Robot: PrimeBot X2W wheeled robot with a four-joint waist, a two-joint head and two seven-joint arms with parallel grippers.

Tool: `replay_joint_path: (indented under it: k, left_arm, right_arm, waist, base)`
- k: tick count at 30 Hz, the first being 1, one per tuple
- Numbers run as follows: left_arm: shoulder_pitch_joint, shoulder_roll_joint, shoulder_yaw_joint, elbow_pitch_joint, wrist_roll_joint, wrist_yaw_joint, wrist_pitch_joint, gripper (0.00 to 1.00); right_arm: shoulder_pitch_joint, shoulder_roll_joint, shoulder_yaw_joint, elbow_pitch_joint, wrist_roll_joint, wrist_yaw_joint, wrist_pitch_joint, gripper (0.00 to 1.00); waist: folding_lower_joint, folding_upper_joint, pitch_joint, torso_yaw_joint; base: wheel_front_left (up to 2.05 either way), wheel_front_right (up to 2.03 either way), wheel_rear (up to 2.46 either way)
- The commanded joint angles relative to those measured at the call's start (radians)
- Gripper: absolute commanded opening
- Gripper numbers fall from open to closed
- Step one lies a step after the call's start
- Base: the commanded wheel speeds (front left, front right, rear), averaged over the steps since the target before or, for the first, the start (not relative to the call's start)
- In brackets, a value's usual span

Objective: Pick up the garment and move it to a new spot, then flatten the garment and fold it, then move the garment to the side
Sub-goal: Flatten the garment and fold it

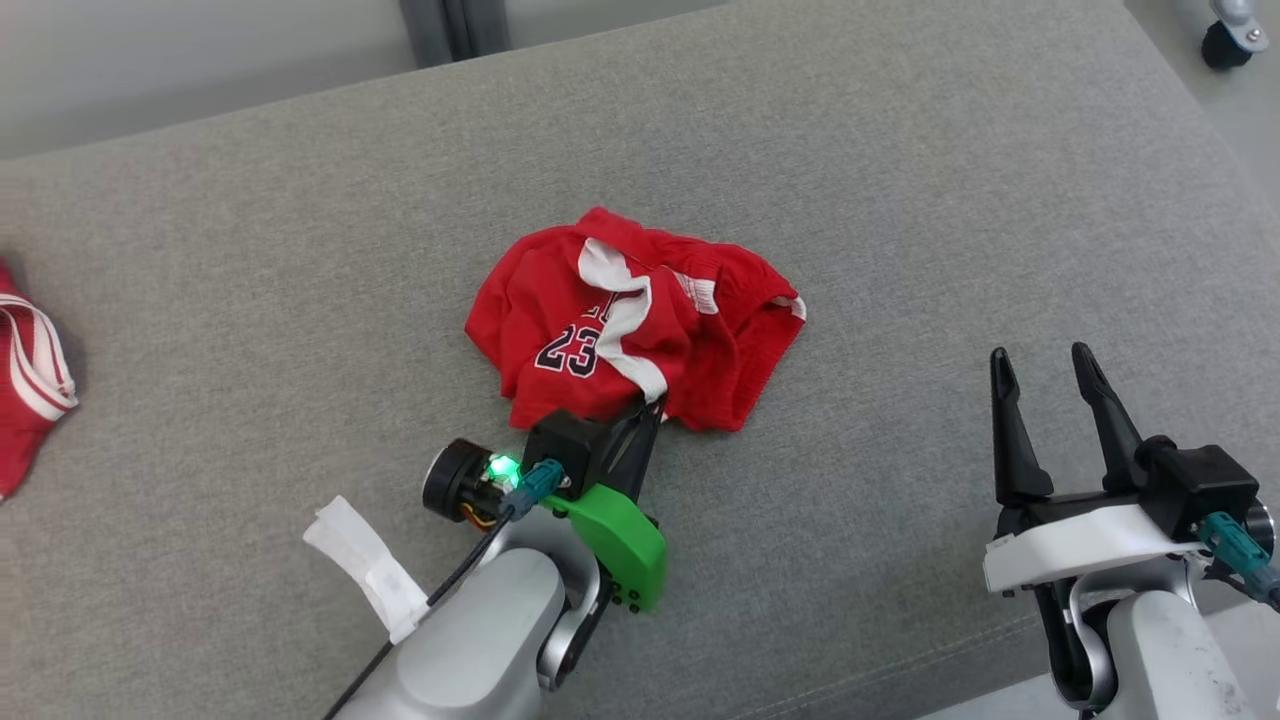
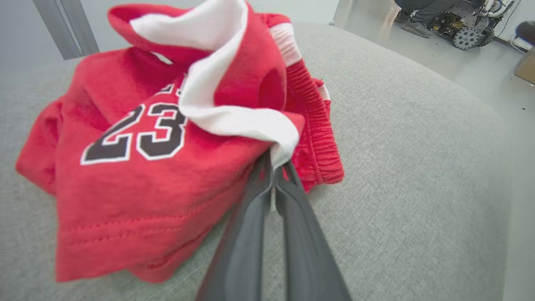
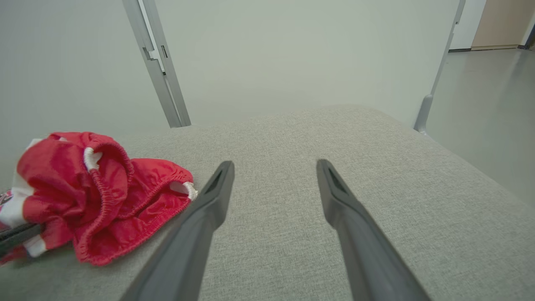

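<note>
Grey cushion (image 1: 300, 250) — left gripper (image 2: 273, 165) pinches the garment (image 1: 560, 300), right gripper (image 1: 1042, 356) splayed well aside.

The garment (image 1: 620, 320) lies central on the cushion (image 1: 900, 200), the left gripper (image 1: 645, 410) at the garment's near side. A second cloth (image 1: 25, 380) lies at the left edge.

Garment (image 1: 620, 320): bright red, broad white trim, ribbed red band; number 23 in black (possibly dark navy, hard to tell) with thin white outline. Cushion (image 1: 300, 250): light grey, fine woven fleck. Second cloth (image 1: 25, 380): red with white stripes. Left gripper (image 2: 273, 167): dark grey fingers (image 2: 246, 234), vivid green cover (image 1: 620, 540), lit green lamp (image 1: 500, 467); right gripper (image 1: 1040, 365): black fingers (image 1: 1010, 430), white cover (image 1: 1080, 550); teal plug (image 1: 540, 483) on each.
</note>
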Motion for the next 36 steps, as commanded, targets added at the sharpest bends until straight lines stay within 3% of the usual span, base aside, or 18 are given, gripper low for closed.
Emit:
replay_joint_path:
  k: [1,8,13,18,22,27,36]
  left_arm:
    - [0.0,0.024,0.01,-0.027,0.028,0.012,-0.003,0.0]
    - [0.039,0.153,0.021,-0.193,0.14,0.069,-0.003,0.0]
    - [0.07,0.285,0.033,-0.323,0.18,0.12,0.052,0.0]
    - [0.135,0.414,0.071,-0.487,0.177,0.186,0.121,0.0]
    - [0.212,0.486,0.087,-0.537,0.157,0.221,0.162,0.0]
    - [0.307,0.505,0.103,-0.476,0.095,0.228,0.152,0.0]
    - [0.367,0.421,0.108,-0.241,0.006,0.168,0.063,0.0]
  right_arm:
    - [0.008,-0.002,-0.007,-0.003,-0.001,-0.001,-0.003,1.0]
    - [0.027,-0.002,-0.019,0.007,0.005,-0.001,-0.003,1.0]
    - [0.049,-0.002,-0.016,0.014,0.01,-0.001,-0.003,1.0]
    - [0.07,-0.002,-0.02,0.017,0.012,-0.001,-0.003,1.0]
    - [0.078,-0.002,-0.011,0.019,0.011,-0.001,-0.003,1.0]
    - [0.081,-0.002,0.004,0.021,0.01,-0.001,-0.003,1.0]
    - [0.069,-0.002,0.014,0.025,-0.002,-0.001,-0.003,1.0]
  waist:
    - [0.0,-0.0001,-0.022,0.032]
    - [0.0,-0.0001,-0.074,0.094]
    - [0.0,-0.0001,-0.115,0.12]
    - [0.0,-0.0001,-0.146,0.133]
    - [0.0,-0.0001,-0.153,0.132]
    - [0.0,-0.0001,-0.151,0.123]
    - [0.0,-0.0001,-0.138,0.107]
  base:
    - [0.0,0.0,0.0]
    - [0.0,0.0,0.0]
    - [0.0,0.0,0.0]
    - [0.0,0.0,0.0]
    - [0.0,0.0,0.0]
    - [0.0,0.0,0.0]
    - [0.0,0.0,0.0]
